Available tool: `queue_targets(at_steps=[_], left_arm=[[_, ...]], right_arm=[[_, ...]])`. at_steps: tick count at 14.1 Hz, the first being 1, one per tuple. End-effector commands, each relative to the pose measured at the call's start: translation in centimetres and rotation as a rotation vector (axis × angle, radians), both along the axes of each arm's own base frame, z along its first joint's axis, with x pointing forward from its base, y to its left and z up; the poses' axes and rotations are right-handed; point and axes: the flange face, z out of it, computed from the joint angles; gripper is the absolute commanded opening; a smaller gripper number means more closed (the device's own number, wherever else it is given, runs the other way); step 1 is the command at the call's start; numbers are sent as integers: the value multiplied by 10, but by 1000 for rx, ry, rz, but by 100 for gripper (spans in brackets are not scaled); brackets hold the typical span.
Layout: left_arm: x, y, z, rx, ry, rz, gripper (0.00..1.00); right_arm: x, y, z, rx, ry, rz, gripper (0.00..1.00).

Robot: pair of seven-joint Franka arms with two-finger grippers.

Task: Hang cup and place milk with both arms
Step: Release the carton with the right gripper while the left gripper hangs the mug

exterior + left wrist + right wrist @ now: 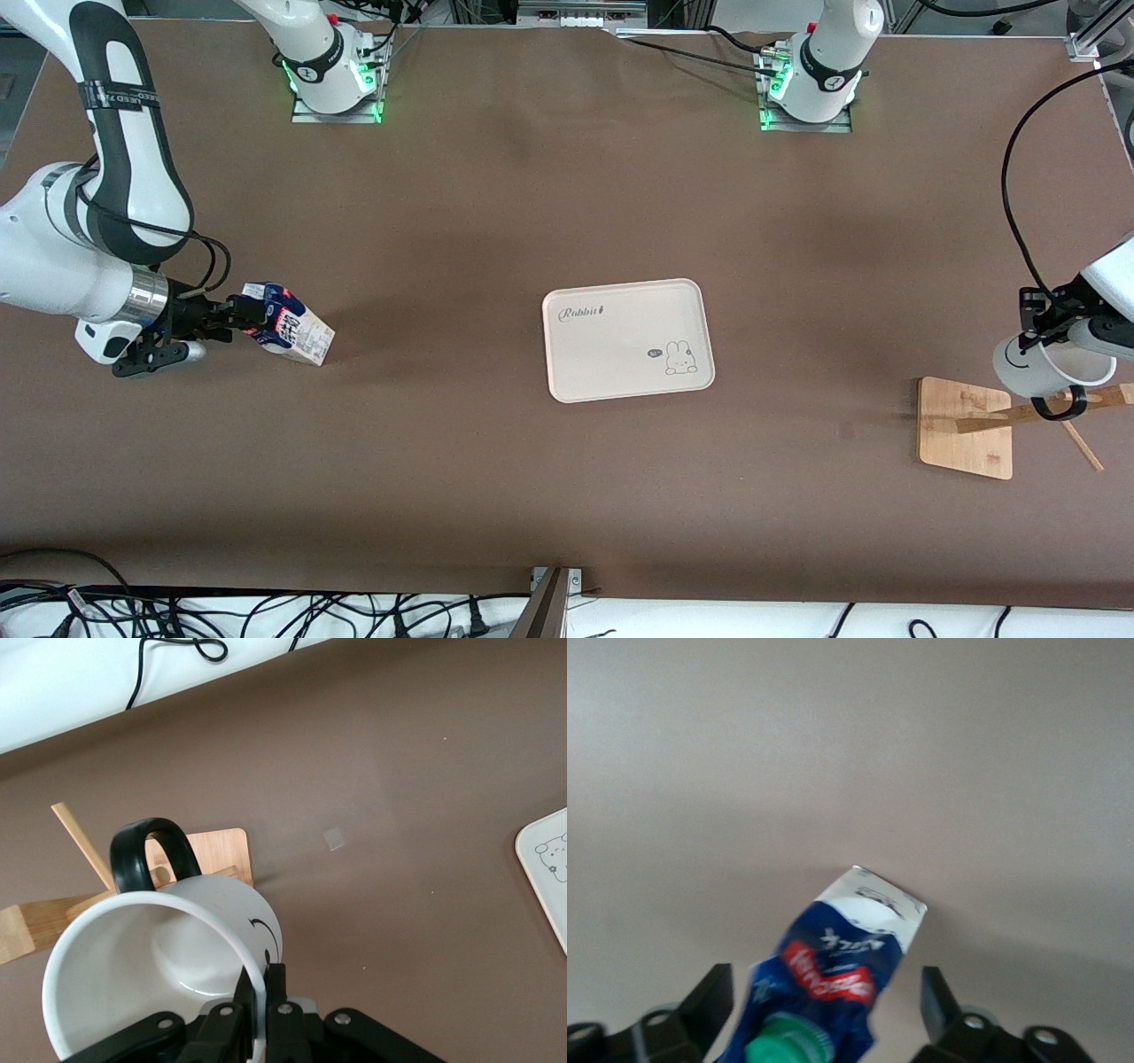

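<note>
Left claw [257, 1014] pinches the cup's [159, 966] rim above the wooden rack [966, 427]; right claw [828, 1001], fingers spread, flanks the upright milk [288, 326] on the worktop [567, 221] at the right arm's end.

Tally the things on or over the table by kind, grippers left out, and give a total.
Cup: 1
Milk carton: 1
Tray: 1
Wooden rack: 1
Total: 4
</note>
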Motion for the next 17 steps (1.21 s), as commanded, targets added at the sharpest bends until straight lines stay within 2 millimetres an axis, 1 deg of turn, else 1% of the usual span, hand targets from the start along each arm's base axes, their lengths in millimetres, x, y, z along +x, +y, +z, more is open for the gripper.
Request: queue_targets(at_steps=[1,3,4,5,6,8,9,10,11,12,14,15,17], left_arm=[[8,28,-6,-32,-28,-38,0],[8,42,-11,-17,-43,-68,0],[8,44,-14,-14,-39,-78,2],[8,45,-16,-13,-34,-79,52],[8,45,-17,-13,-32,-77,99],[7,45,-16,-18,-30,-65,100],[7,44,-15,-21,-28,-63,100],[8,39,-12,-22,-33,-66,100],[9,33,-9,-25,-36,-64,100],[10,23,-7,-31,-32,-57,100],[12,-15,-4,-43,-16,-40,100],[8,-36,0,-49,1,-13,100],[-3,-70,8,-68,54,79,100]], right_arm=[[-4,-6,28,28,-21,-6,100],[-3,-11,40,38,2,0,100],[-1,-13,50,42,14,8,100],[0,-13,63,47,27,20,100],[3,-11,79,50,42,23,100],[9,-6,123,-2,69,17,100],[12,1,151,-35,74,13,100],[12,7,172,-53,77,9,100],[12,11,190,-62,77,-2,100],[11,12,203,-78,77,-14,100],[10,11,218,-124,74,-27,100],[11,9,223,-149,68,-31,100],[11,9,235,-201,49,-23,100]])
